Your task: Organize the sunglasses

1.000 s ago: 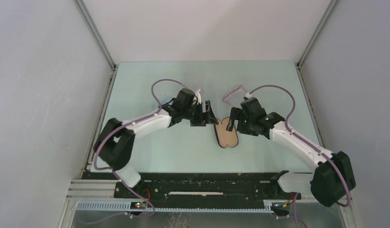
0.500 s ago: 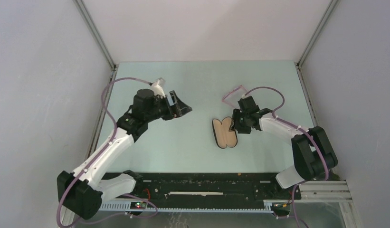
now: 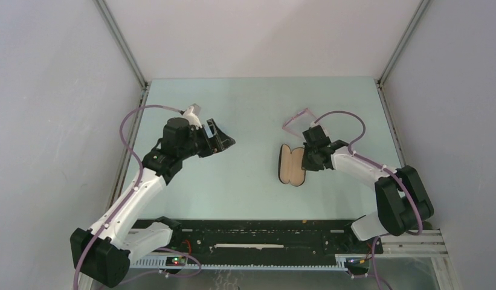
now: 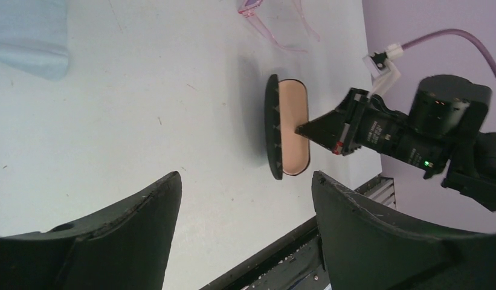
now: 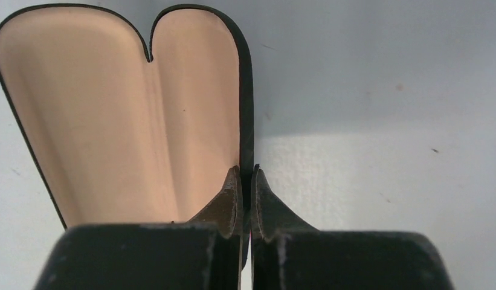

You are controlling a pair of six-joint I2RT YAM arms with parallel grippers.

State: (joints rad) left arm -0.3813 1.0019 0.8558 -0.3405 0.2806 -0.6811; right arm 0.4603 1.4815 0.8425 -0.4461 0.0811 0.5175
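The sunglasses (image 3: 296,120), thin pink see-through frames, lie on the table behind the right gripper and show at the top of the left wrist view (image 4: 275,27). A black case (image 3: 289,164) lies open with its tan lining up (image 5: 112,109). My right gripper (image 3: 306,158) is shut on the case's right rim (image 5: 246,172), one finger inside the lining and one outside. My left gripper (image 3: 225,136) hangs open well to the left of the case, with nothing between its fingers (image 4: 245,181).
A light blue cloth (image 4: 28,36) lies at the upper left of the left wrist view. The black rail at the table's near edge (image 3: 257,229) runs in front of both arm bases. Grey walls close in the table on three sides.
My right gripper has closed on the case's rim. The left arm has drawn back to the left, away from the case, still open. The case has shifted slightly.
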